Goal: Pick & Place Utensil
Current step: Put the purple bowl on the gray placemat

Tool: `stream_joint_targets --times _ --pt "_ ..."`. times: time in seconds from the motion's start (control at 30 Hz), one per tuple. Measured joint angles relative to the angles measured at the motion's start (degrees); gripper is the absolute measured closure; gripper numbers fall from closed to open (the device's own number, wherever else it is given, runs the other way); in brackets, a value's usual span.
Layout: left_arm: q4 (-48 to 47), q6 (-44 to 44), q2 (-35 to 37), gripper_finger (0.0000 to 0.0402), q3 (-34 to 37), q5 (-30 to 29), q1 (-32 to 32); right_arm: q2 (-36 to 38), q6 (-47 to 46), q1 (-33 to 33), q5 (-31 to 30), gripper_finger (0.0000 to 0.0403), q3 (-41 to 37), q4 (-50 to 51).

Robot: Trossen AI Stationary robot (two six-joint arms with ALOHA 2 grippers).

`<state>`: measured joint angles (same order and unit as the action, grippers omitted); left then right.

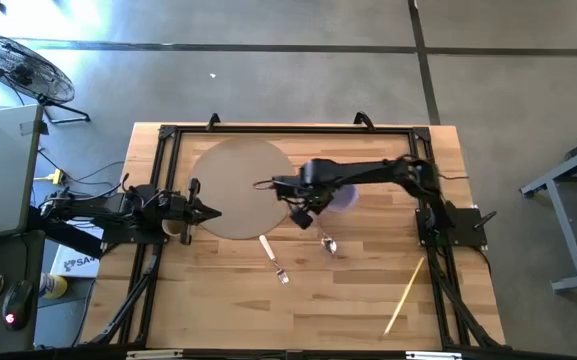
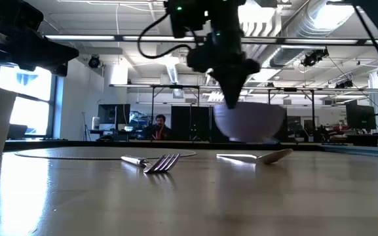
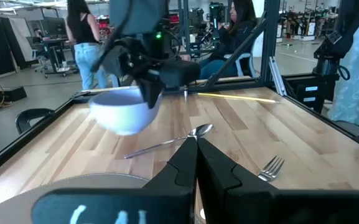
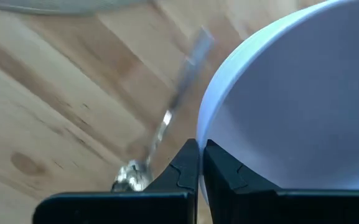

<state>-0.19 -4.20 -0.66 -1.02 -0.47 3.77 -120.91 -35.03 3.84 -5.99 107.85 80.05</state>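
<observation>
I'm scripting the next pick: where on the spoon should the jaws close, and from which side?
Grip the spoon at mid-handle, coming straight down from above. It lies flat on the table, and its thin straight handle is free on both sides, with the fork well apart. The right gripper hangs nearest, holding the bowl.

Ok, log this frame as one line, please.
right gripper: shut, above spoon, holding bowl | left gripper: shut, waiting at placemat edge | fork: on table, untouched
</observation>
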Motion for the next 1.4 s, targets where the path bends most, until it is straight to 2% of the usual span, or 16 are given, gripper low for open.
stream_joint_targets --times 0.3,0.43,0.57,0.83,0.97,1.4 --pt "0.0 0.0 0.0 0.0401 0.0 0.0 -0.02 -10.94 48.15 0.54 -3.18 0.0393 17.92 -1.71" --pt "0.0 0.0 0.0 0.0401 0.0 0.0 -0.02 -14.08 60.05 0.56 -5.22 0.0398 22.19 -5.72" --pt "0.0 0.01 0.01 0.0401 0.02 -0.02 -0.02 -17.24 67.71 0.43 -7.99 0.0397 24.95 -12.62" --pt "0.0 0.0 0.0 0.0401 0.01 -0.13 -0.01 -18.33 74.33 0.22 -5.46 0.0399 26.26 -11.04" --pt "0.0 0.0 0.0 0.0401 0.01 -0.13 -0.02 -18.33 76.36 -0.14 -6.24 0.0395 26.24 -10.2" --pt "0.0 0.0 0.0 0.0401 0.0 -0.15 0.0 -18.33 70.73 -0.09 -2.85 0.0392 26.24 -14.69"
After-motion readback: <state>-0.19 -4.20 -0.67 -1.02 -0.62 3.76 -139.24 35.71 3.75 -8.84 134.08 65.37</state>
